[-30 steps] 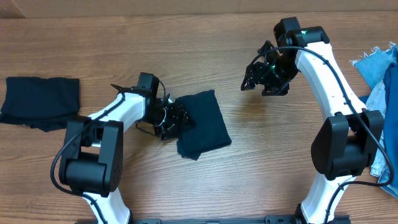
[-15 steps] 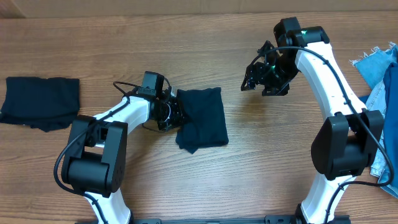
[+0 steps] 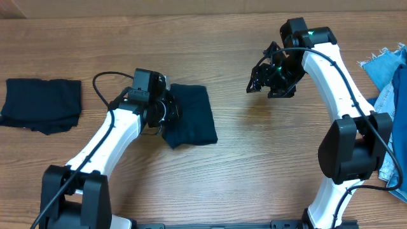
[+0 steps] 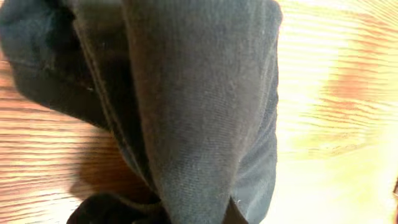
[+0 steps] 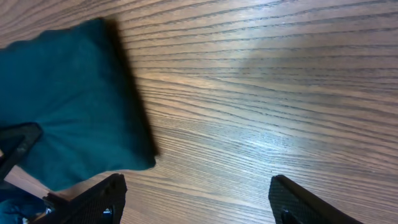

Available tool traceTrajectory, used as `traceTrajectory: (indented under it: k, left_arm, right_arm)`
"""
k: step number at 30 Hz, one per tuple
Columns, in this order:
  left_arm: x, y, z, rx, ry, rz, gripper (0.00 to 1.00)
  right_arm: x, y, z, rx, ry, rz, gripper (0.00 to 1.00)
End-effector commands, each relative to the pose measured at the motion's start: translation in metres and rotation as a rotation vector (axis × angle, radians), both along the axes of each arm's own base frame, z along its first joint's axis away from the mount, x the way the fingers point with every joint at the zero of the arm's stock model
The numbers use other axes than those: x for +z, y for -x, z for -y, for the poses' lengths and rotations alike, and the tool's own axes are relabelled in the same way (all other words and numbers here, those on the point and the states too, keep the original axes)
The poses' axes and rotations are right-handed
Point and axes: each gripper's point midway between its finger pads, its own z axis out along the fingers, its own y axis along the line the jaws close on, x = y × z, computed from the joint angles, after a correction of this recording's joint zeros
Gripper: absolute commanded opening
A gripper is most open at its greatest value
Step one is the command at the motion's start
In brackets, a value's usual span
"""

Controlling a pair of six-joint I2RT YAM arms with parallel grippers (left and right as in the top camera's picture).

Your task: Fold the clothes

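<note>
Left gripper (image 3: 166, 114) now pinching edge of folded navy garment (image 3: 194, 117); we see garment dragged left since a second ago, toward navy pile (image 3: 41, 104). We judge fold finished, stacking underway. Right gripper (image 3: 266, 81) spread, idle.

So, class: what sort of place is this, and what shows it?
Probably a robotics lab bench: a left arm and right arm mounted at a wooden table, with a navy garment and denim pile laid out.
</note>
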Motion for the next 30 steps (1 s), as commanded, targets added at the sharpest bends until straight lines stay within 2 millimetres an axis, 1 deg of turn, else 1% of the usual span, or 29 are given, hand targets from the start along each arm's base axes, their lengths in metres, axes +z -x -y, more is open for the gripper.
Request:
traceTrajectory:
  k: [1,6,10,12,13,14,15,16,17,20,22,23,24,25,26,27,28,29,30]
  left_arm:
    - [0.008,-0.002,-0.008,0.013,-0.038,0.041,0.04]
    - [0.007,-0.003,-0.011,0.021,-0.046,0.040,0.04]
    - [0.005,-0.005,-0.022,0.051,-0.071,0.038,0.04]
    - [0.001,-0.002,-0.028,0.063,-0.105,0.020,0.04]
    - [0.000,0.000,-0.030,0.064,-0.117,0.011,0.05]
    - [-0.003,0.003,-0.034,0.071,-0.138,-0.003,0.14]
    - [-0.005,0.006,-0.039,0.079,-0.162,-0.013,0.27]
    - [-0.007,0.009,-0.043,0.088,-0.188,-0.027,0.42]
    - [-0.009,0.012,-0.048,0.096,-0.215,-0.040,0.47]
    - [-0.015,0.021,-0.067,0.124,-0.297,-0.080,0.59]
    - [-0.016,0.022,-0.075,0.139,-0.301,-0.094,0.61]
    - [-0.015,0.021,-0.079,0.138,-0.297,-0.096,0.61]
    - [-0.013,0.021,-0.082,0.137,-0.295,-0.098,0.60]
    - [-0.004,0.017,-0.090,0.110,-0.303,-0.089,0.57]
    - [0.005,0.014,-0.094,0.089,-0.310,-0.079,0.55]
    - [0.018,0.007,-0.094,0.049,-0.314,-0.050,0.54]
    - [0.029,0.000,-0.092,0.009,-0.318,-0.014,0.53]
    - [0.039,-0.009,-0.090,-0.019,-0.327,0.031,0.53]
    - [0.047,-0.022,-0.089,-0.046,-0.337,0.097,0.50]
  right_arm:
    - [0.023,-0.005,0.000,0.003,-0.019,0.070,0.77]
    - [0.023,-0.005,0.000,0.003,-0.019,0.073,0.77]
    - [0.023,-0.006,0.000,0.003,-0.019,0.075,0.78]
    - [0.023,-0.006,0.000,0.026,-0.019,0.084,0.83]
    - [0.022,-0.006,-0.001,0.026,-0.020,0.083,0.89]
    - [0.020,-0.007,-0.001,0.026,-0.020,0.081,0.94]
    - [0.018,-0.006,-0.004,0.031,-0.037,0.078,0.95]
    - [0.016,-0.004,-0.014,0.056,-0.086,0.076,0.95]
    - [0.014,-0.002,-0.021,0.081,-0.120,0.073,0.95]
    - [-0.004,0.004,-0.046,0.159,-0.185,0.077,0.95]
    - [-0.008,0.010,-0.061,0.220,-0.225,0.092,0.94]
    - [-0.010,0.012,-0.065,0.232,-0.221,0.093,0.94]
    - [-0.010,0.014,-0.070,0.247,-0.222,0.095,0.94]
    - [-0.010,0.015,-0.077,0.263,-0.224,0.104,0.93]
    - [-0.010,0.015,-0.078,0.267,-0.225,0.106,0.92]
    - [-0.010,0.014,-0.078,0.267,-0.225,0.110,0.88]
    - [-0.010,0.014,-0.079,0.267,-0.226,0.112,0.88]
    - [-0.010,0.014,-0.077,0.264,-0.225,0.111,0.84]
    - [-0.012,0.012,-0.073,0.233,-0.200,0.099,0.80]
